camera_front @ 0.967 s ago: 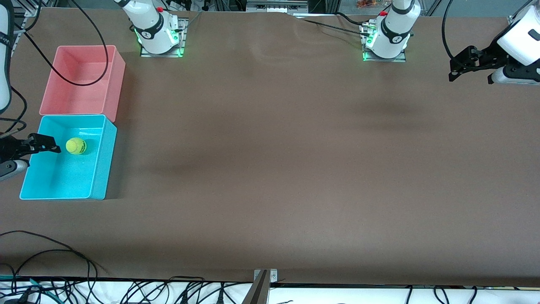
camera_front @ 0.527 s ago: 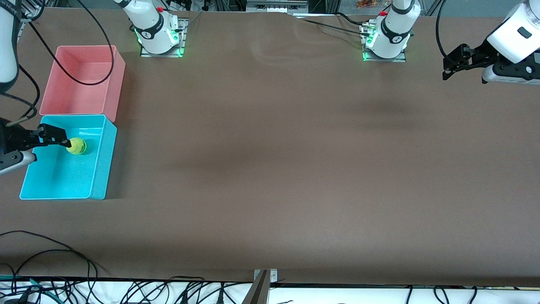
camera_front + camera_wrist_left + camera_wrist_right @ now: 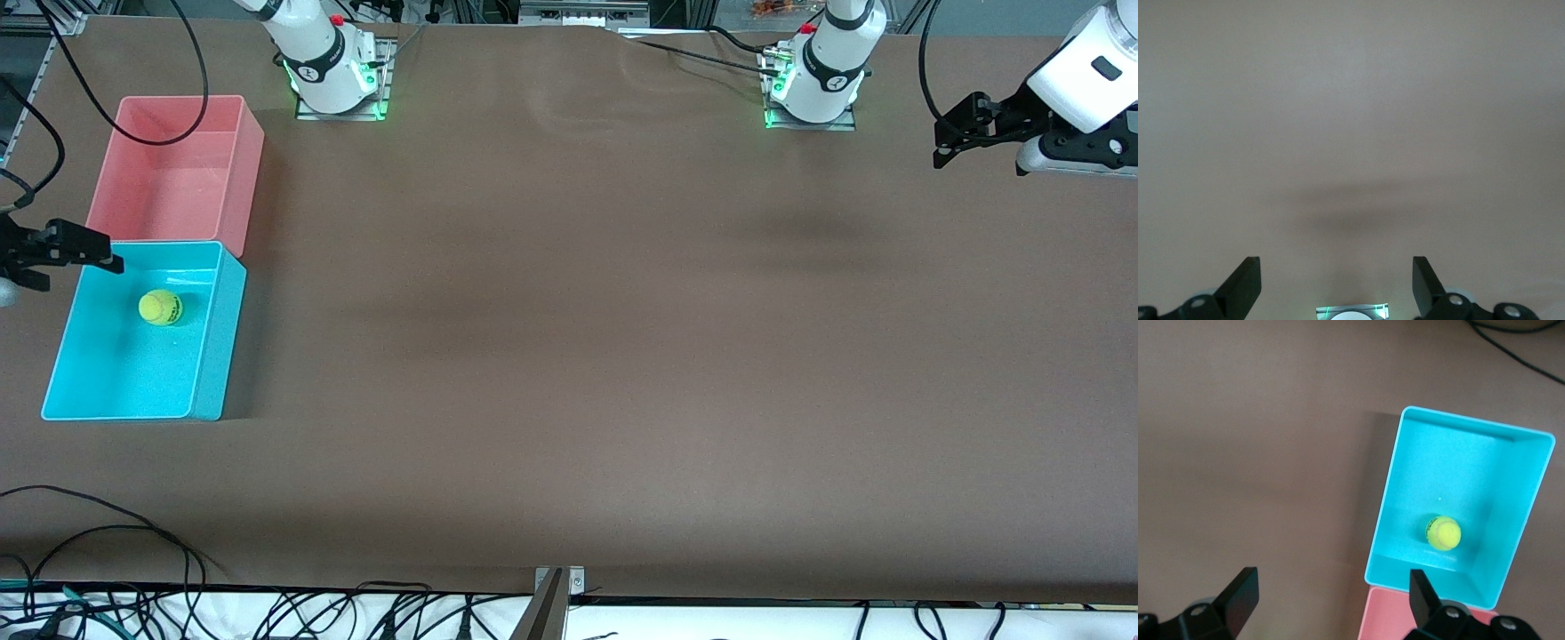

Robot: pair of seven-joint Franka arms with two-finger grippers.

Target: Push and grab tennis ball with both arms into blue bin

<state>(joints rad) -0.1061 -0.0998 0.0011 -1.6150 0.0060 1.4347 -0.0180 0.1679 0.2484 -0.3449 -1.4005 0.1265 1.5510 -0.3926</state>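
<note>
The yellow-green tennis ball (image 3: 161, 308) lies on the floor of the blue bin (image 3: 222, 356), in the half nearer the pink bin. My right gripper (image 3: 98, 260) hangs open and empty over the blue bin's edge where it meets the pink bin, clear of the ball. In the right wrist view the ball (image 3: 1444, 533) rests in the blue bin (image 3: 1458, 467), well away from the open right gripper (image 3: 1331, 583). My left gripper (image 3: 941, 149) hovers open over the table at the left arm's end. The left wrist view shows the open left gripper (image 3: 1336, 267) over bare table.
A pink bin (image 3: 178, 169) stands against the blue bin, farther from the front camera, and shows in the right wrist view as a pink bin (image 3: 1405, 620) corner. Black cables (image 3: 107, 524) lie along the table's near edge. The arm bases (image 3: 338, 80) stand at the back.
The right gripper has pulled back from above the ball to the bin's edge by the pink bin. The ball has stayed put. The left gripper shifted slightly, then held still.
</note>
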